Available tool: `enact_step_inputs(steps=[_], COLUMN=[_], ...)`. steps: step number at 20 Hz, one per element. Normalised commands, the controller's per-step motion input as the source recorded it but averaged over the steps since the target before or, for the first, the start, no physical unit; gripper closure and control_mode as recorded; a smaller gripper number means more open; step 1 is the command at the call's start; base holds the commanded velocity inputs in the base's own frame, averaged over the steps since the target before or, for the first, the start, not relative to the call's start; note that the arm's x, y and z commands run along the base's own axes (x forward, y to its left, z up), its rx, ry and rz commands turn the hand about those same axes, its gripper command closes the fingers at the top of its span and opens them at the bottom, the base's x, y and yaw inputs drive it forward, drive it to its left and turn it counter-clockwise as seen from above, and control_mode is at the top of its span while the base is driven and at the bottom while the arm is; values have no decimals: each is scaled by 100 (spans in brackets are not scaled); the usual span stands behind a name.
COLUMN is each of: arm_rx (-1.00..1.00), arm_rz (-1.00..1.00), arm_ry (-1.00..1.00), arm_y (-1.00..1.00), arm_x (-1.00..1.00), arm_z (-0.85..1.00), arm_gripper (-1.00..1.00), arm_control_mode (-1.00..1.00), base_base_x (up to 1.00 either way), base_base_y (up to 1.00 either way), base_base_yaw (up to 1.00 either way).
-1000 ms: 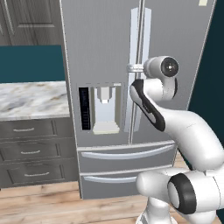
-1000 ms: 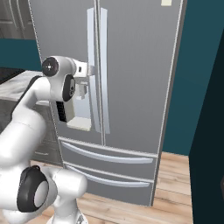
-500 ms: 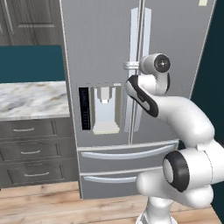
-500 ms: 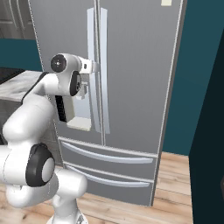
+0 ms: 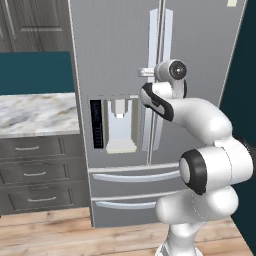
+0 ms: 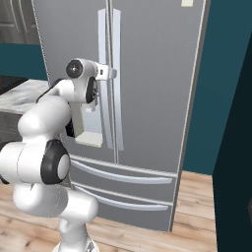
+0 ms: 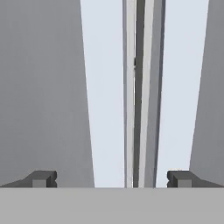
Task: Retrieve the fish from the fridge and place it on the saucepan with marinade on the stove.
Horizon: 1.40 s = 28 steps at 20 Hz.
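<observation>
Fridge (image 5: pixel 200 45): doors closed, fish presumably inside, unseen. Gripper (image 7: pixel 111 178) is hovering spread wide, facing the vertical handles (image 7: pixel 139 87) at the door seam. Handles likely rigid, smooth; grasp one mid-length.

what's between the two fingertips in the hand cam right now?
The fridge's two door handles with the door seam between them, framed by the open gripper in the hand view. Fingertips touch nothing.

A white-grey marble countertop (image 5: pixel 35 112) sits at mid-left above dark grey drawer cabinets (image 5: pixel 35 172); light wooden floorboards (image 5: pixel 60 235) run along the bottom, teal wall (image 6: pixel 221 98) at right.
</observation>
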Motion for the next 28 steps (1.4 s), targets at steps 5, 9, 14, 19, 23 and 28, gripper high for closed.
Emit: enact_step_inputs(steps=[5,9,14,19,23,28], arm_rx=[0,0,0,0,0,0], arm_rz=[0,0,0,0,0,0], arm_ry=[0,0,0,0,0,0], arm_y=[0,0,0,0,0,0], arm_x=[50,51,52,50,28,0], arm_z=[-7,-7,-8,-9,-4,0], arm_gripper=[-100,-100,-100,100,100,100], arm_control_mode=[-100,-100,-100,-100,-100,-100], base_base_x=[0,0,0,0,0,0], base_base_y=[0,0,0,0,0,0], base_base_yaw=[0,0,0,0,0,0])
